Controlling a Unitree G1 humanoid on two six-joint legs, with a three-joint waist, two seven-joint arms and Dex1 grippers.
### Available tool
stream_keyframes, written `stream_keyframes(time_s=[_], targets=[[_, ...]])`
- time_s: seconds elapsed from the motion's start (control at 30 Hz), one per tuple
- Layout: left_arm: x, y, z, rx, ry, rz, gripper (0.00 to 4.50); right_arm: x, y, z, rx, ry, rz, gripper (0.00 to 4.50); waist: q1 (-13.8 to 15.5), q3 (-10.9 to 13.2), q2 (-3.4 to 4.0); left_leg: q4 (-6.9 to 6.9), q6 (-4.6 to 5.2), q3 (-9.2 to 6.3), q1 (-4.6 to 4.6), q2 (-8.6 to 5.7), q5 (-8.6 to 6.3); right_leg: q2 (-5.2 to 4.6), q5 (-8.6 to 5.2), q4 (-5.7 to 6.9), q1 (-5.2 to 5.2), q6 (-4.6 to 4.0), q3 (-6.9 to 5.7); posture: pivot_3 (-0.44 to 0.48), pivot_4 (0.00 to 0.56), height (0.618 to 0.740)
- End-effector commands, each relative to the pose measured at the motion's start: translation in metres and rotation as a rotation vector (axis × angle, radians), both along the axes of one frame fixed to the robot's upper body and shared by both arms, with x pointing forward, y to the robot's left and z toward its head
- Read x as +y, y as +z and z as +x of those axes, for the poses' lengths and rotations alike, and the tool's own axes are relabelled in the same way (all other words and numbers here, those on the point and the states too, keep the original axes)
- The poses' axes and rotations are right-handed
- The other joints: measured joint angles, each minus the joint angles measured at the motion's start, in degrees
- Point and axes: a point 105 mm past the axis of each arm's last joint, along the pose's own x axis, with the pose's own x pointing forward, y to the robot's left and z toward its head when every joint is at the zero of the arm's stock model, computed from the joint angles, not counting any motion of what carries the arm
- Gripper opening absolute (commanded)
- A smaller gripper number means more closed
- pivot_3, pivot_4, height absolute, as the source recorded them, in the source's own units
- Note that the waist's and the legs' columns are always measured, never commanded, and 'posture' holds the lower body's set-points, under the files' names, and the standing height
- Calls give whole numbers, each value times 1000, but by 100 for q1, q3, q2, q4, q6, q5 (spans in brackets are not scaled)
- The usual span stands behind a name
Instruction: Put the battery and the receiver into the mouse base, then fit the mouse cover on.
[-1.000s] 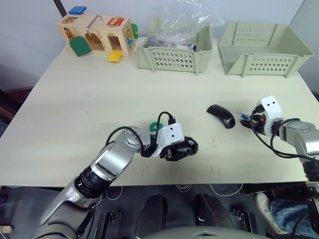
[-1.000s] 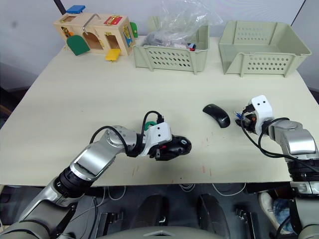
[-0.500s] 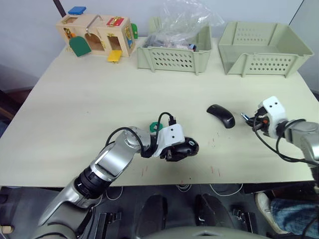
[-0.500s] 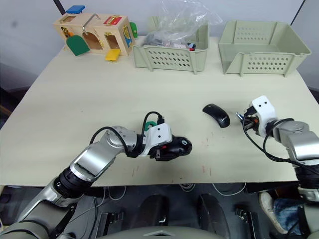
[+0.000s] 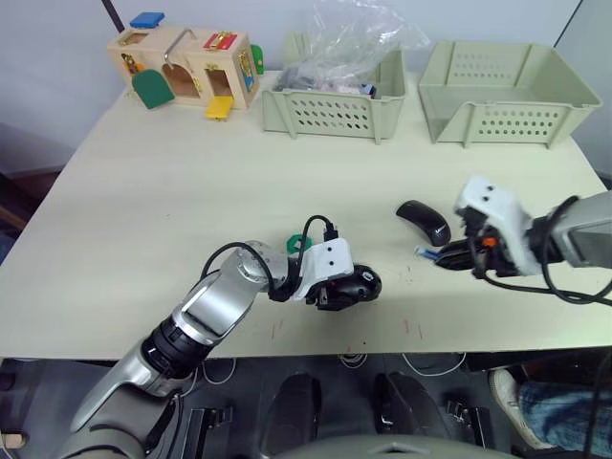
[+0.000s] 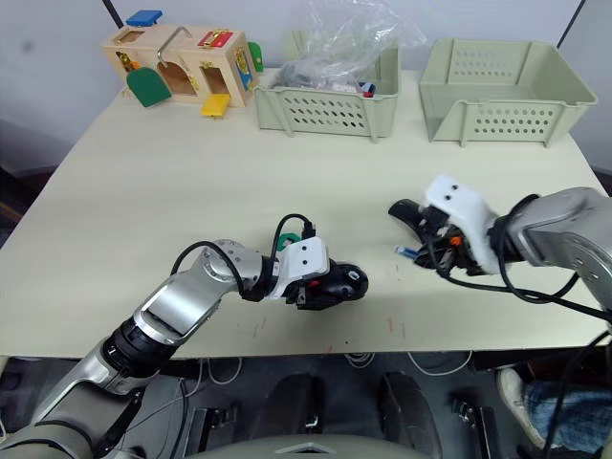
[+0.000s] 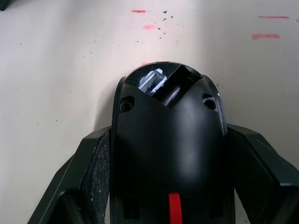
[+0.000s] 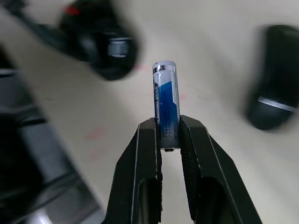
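Observation:
The mouse base [image 5: 356,284], black with a red wheel, lies near the table's front middle. My left gripper [image 5: 337,288] is shut on its sides. In the left wrist view the mouse base [image 7: 168,140] shows its open compartment at the far end, between the black fingers [image 7: 93,172]. My right gripper [image 5: 448,256] is shut on the blue battery [image 5: 426,252], which hangs well above the table, right of the base. The battery [image 8: 166,105] sticks out past the fingertips. The mouse cover [image 5: 424,221] lies just behind that gripper. The receiver is hidden.
A green disc [image 5: 295,243] lies behind my left wrist. At the back stand a wooden toy box [image 5: 186,67], a basket [image 5: 335,110] holding a plastic bag, and an empty basket [image 5: 502,96]. Small red marks [image 5: 411,328] dot the front edge.
My right gripper has carried the battery left from the table's right edge, to just in front of the cover and nearer the mouse base. The left arm and the base have stayed still.

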Motion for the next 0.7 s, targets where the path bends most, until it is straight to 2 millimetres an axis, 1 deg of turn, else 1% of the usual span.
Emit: stream_keyframes(time_s=[0.03,0.17,0.23,0.37,0.4,0.7], targets=[[2,-4,-1,15,-14,33,2997,17,3,1,16,62,-22,45,-15,1,2,0,1,11,-1,0,-1,-1,1,2,-9,0,9,0,150,740],[2,-4,-1,19,-20,38,2997,26,0,3,75,74,-24,45,-9,1,1,0,2,9,-2,0,-1,-1,1,4,-9,0,6,0,150,740],[2,-4,0,20,-23,40,2997,33,-3,7,110,58,-12,45,-18,1,1,0,2,10,-2,1,-1,0,2,4,-11,3,8,0,150,740],[1,-3,3,21,-25,40,2997,44,-10,6,201,61,0,45,-16,1,1,0,3,13,-2,1,-1,0,3,7,-14,4,10,0,150,740],[1,-3,3,22,-26,40,2997,46,-12,8,218,50,5,45,-16,1,1,1,3,13,-4,1,-1,0,12,7,-14,19,10,0,150,740],[2,-4,2,27,-31,45,2997,58,-23,8,312,5,-2,45,-21,1,1,1,4,13,-7,2,-2,0,14,7,-17,22,9,0,150,740]])
